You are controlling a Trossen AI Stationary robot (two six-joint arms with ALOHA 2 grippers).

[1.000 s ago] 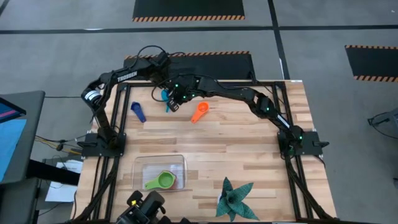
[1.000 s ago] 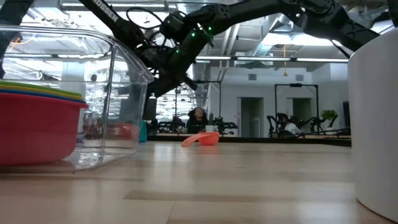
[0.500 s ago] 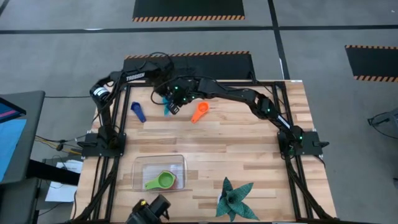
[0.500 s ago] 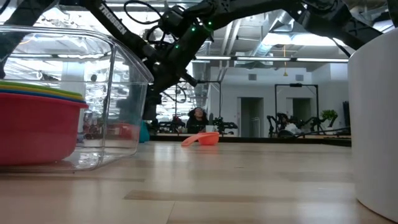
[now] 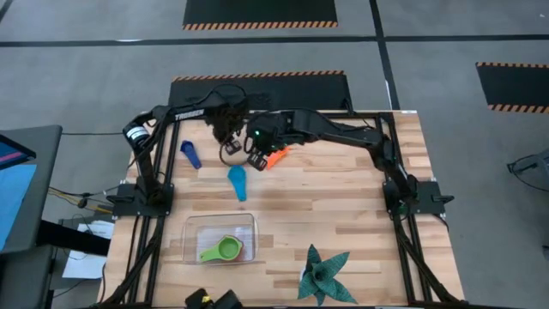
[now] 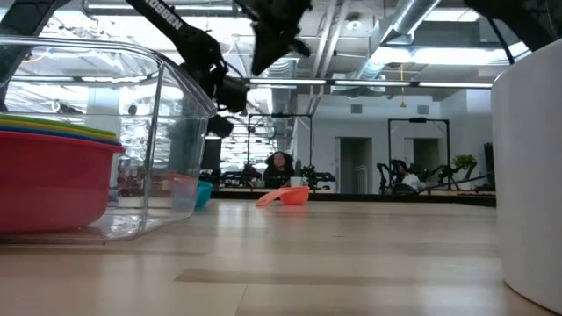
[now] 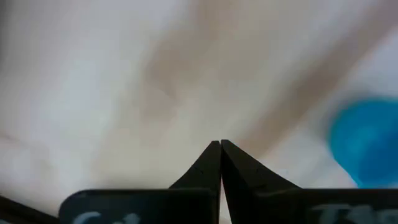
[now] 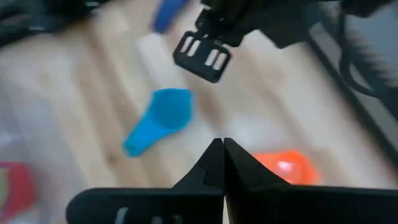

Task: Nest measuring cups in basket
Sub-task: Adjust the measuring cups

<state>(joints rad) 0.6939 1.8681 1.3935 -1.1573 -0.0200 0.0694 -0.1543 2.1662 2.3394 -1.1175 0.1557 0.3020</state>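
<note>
- The basket [image 5: 190,233] sits at about seven o'clock on the worktop [image 5: 343,206], with the green cup [image 5: 223,250] lying uppermost in it; in the low view a red cup [image 6: 53,180] carries yellow and green rims stacked inside it, so part of the nest looks built.
- Three cups lie loose outside it: the light blue cup [image 5: 238,181] just left of centre, the dark blue cup [image 5: 190,154] toward ten o'clock, and the orange cup [image 5: 274,157] toward twelve.
- The left claw [image 5: 230,148] and right claw [image 5: 257,160] hang close together, the right by the orange cup and the left just behind the light blue one, both pinched tight with nothing between their fingers.
- By my reading the light blue cup lies free, between the claws and the basket, perhaps halfway to it.
- The worktop is pale wood planking in a black frame, with a spiky dark green plant [image 5: 324,273] at five o'clock.
- Beyond lies grey floor with hazard-striped mats [image 5: 260,12]; the low view shows a lit hall where a person [image 6: 279,167] sits far off.
</note>
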